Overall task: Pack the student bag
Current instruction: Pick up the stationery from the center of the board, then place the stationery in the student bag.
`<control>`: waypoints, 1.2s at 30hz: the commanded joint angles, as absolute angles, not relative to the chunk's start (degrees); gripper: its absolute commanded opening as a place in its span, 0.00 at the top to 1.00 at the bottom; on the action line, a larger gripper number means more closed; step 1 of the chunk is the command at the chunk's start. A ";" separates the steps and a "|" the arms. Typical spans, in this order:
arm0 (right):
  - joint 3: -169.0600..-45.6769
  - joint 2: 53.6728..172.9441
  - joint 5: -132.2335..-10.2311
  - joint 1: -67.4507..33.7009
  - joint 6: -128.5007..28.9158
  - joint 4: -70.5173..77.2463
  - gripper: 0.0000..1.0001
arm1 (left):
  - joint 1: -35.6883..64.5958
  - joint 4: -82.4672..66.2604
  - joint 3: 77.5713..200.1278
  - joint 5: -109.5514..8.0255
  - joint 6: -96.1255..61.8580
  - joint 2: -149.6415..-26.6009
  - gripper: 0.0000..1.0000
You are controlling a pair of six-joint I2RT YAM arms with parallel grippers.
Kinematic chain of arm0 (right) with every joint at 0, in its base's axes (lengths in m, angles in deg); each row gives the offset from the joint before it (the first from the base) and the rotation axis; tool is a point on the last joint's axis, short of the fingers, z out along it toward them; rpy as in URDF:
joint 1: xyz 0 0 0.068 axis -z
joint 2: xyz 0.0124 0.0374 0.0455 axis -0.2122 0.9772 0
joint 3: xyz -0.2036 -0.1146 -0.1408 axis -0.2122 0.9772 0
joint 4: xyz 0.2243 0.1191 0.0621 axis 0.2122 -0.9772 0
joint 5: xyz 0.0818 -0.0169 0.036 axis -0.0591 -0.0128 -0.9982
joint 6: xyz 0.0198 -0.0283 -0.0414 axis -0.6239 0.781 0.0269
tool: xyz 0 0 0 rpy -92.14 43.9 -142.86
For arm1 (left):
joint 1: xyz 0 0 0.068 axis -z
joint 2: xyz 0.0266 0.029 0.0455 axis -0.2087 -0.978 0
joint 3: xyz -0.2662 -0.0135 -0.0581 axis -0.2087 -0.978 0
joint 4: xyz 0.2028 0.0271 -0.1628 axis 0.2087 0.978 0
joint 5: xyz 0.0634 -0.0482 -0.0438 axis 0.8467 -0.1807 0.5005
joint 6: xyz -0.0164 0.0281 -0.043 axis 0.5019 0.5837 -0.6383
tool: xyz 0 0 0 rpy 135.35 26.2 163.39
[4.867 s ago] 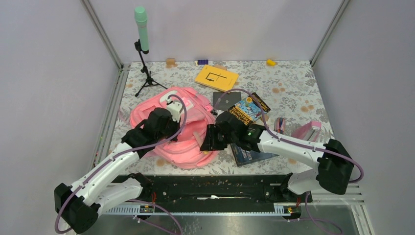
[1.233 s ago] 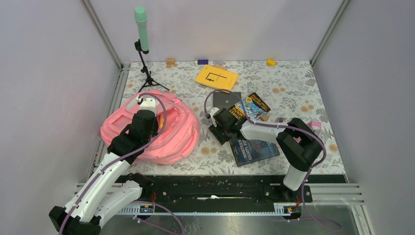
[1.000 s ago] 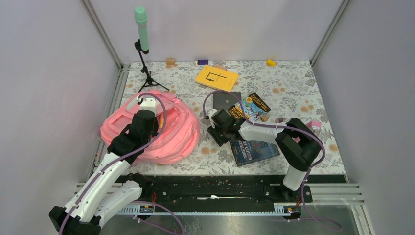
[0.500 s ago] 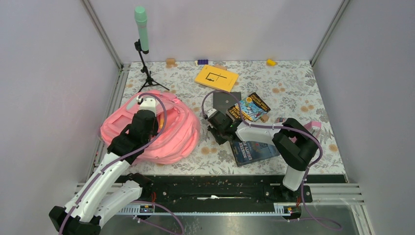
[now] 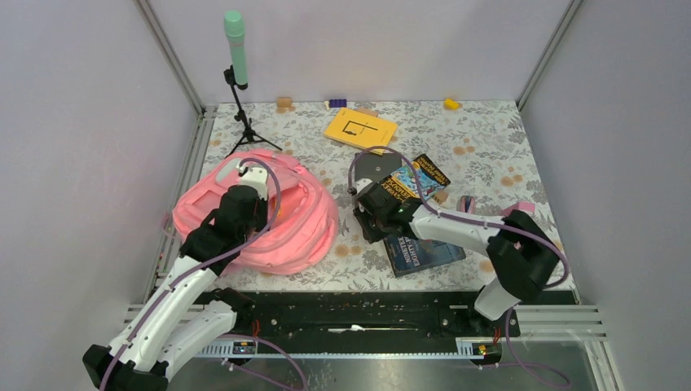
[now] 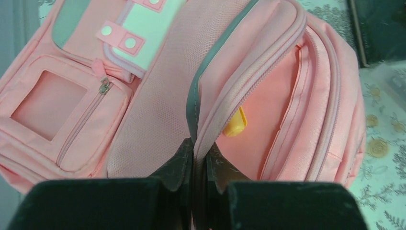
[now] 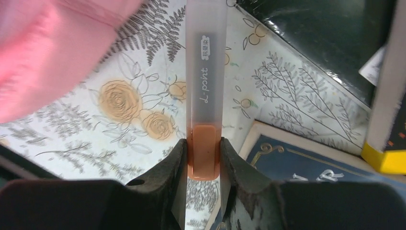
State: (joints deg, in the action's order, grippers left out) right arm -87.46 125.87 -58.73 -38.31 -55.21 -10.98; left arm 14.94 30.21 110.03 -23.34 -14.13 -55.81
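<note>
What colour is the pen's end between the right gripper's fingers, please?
Orange pen end; clearest in right wrist view.

plain lilac-grey walls [image 5: 367,49] and aluminium corner posts [image 5: 169,57] enclose a floral-patterned table [image 5: 489,138], evenly lit.

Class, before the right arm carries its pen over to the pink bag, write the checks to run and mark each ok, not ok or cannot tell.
1. Pen grip: right gripper shut on the pen at its orange end: ok.
2. Bag hold: left gripper shut on the student bag at its zipper rim: ok.
3. Main compartment gaping open: ok.
4. Room inside: a yellow object lies there, depth hidden: cannot tell.
5. Path: only tablecloth between pen and bag: ok.
</note>
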 commanded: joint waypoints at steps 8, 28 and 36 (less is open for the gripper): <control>-86.33 107.84 -59.70 -35.11 -61.42 -24.22 1.00 | 18.33 17.91 110.67 -40.22 -10.83 -55.56 1.00; -91.51 105.36 -85.74 -35.34 -89.08 -21.61 1.00 | 22.61 19.05 112.17 -40.18 -12.92 -61.54 1.00; -99.39 116.77 -86.74 -35.40 -90.63 -18.44 1.00 | 24.73 19.31 112.38 -40.66 -12.81 -62.31 1.00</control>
State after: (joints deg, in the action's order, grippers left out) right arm -94.72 113.35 -84.48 -35.36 -87.64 -21.78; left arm 23.31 25.51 109.31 -38.01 -11.84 -62.54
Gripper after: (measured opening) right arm 0.297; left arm 0.069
